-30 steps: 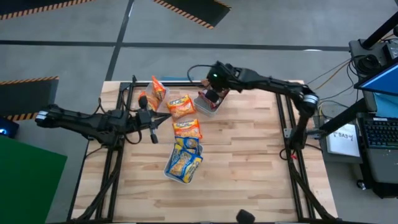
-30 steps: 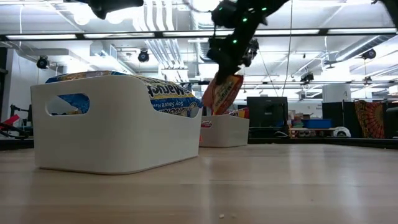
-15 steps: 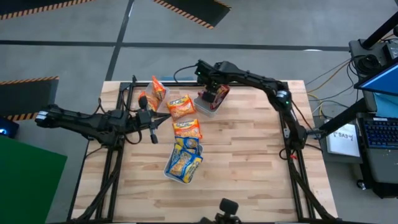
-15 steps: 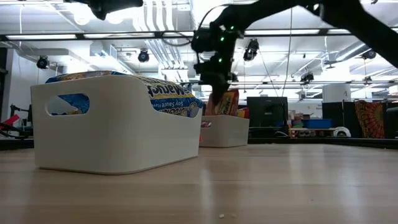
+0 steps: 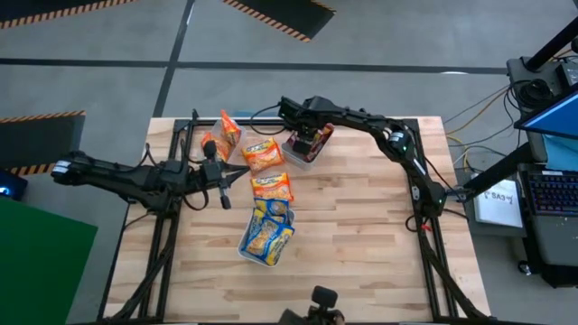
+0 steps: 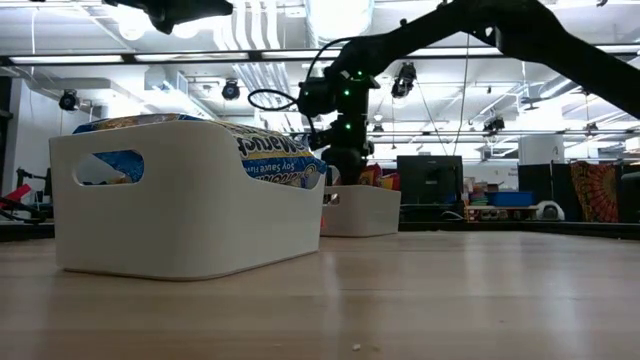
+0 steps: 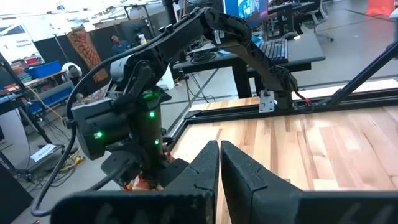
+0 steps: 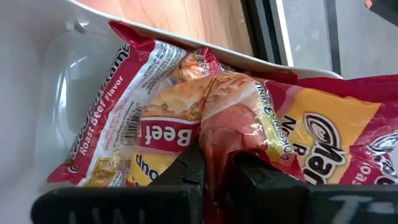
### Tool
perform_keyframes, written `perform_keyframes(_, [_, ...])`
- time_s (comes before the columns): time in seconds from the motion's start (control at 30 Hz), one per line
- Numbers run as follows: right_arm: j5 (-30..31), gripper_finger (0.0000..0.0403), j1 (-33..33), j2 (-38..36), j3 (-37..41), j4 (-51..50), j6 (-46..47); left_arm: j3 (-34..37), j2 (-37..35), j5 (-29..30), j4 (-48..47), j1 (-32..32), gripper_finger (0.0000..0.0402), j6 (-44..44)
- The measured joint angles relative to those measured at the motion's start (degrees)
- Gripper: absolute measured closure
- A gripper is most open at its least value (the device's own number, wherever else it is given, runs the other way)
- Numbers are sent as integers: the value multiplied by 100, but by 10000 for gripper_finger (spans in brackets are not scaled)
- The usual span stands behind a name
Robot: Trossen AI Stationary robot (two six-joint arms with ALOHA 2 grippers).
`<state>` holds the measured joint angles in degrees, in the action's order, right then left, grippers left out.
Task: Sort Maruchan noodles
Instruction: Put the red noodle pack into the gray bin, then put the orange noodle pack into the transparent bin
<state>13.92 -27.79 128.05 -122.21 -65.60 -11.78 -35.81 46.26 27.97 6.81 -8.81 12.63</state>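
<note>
Orange packets loose; blue-yellow and red packets — in trays.

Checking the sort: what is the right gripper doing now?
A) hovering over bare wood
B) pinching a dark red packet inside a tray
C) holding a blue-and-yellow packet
B: the right gripper has its fingers pinched on the dark red packet inside the tray.
</note>
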Motion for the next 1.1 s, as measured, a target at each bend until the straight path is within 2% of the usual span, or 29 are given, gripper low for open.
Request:
perform_keyframes(0.2, [-67,342,0,-110,-15,13,171,0,-2,0,0,-1,402,14])
perform_keyframes(0.53, [94,253,0,-433,-20,-37,402,0,2,2,-11,-1,402,14])
perform_keyframes(0.67, [62,234,34,-797,-20,-134,665,0,13,4,-36,1,402,14])
perform_keyframes(0.8, [-346,227,150,-1312,91,-122,900,-2,33,35,-42,-1,402,12])
perform_keyframes(0.93, [-681,231,394,-1937,606,375,941,-2,48,196,-78,1,402,-42])
perform_keyframes(1.1, [-922,239,862,-2945,2043,1783,918,-2,50,216,-100,1,402,-129])
